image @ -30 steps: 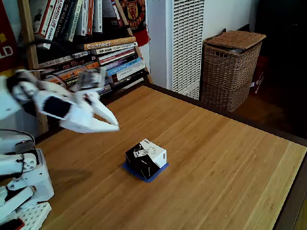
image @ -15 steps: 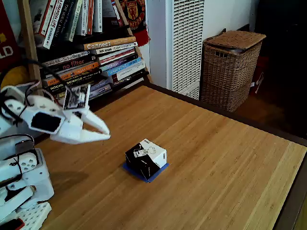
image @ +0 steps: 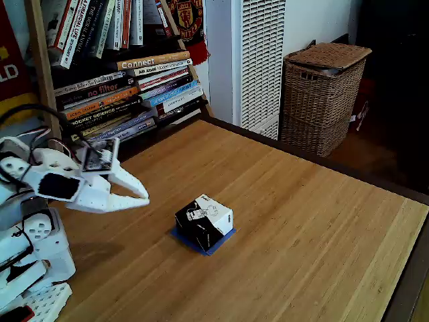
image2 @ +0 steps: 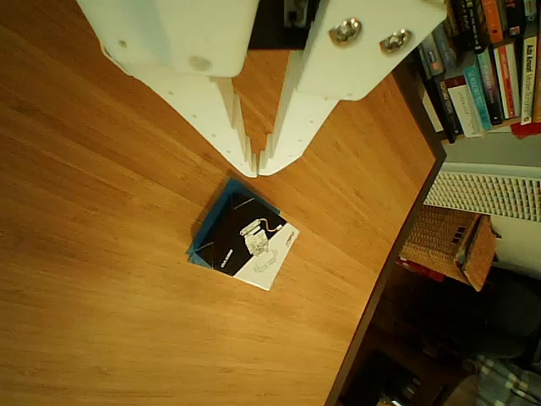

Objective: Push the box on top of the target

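The box (image: 204, 221), a small cube with black and white sides and a black and white printed top, sits near the middle of the wooden table. It rests on the target (image: 213, 247), blue tape that peeks out along the box's lower edges. In the other view the box (image2: 254, 245) covers most of the target (image2: 205, 238), with blue showing on its left side. My white gripper (image: 145, 197) hovers left of the box, apart from it, its fingers together with nothing held. From above, the gripper (image2: 258, 169) points down just short of the box's upper corner.
A wicker basket (image: 323, 94) stands beyond the table's far right edge, beside a white slatted panel (image: 261, 60). Stacked books (image: 127, 87) fill the shelf behind the table. The arm's base (image: 27, 261) occupies the front left corner. Bare wood (image: 315, 235) stretches right of the box.
The gripper has drawn back to the left and sunk lower, away from the box. The box stays in the same place on the blue tape.
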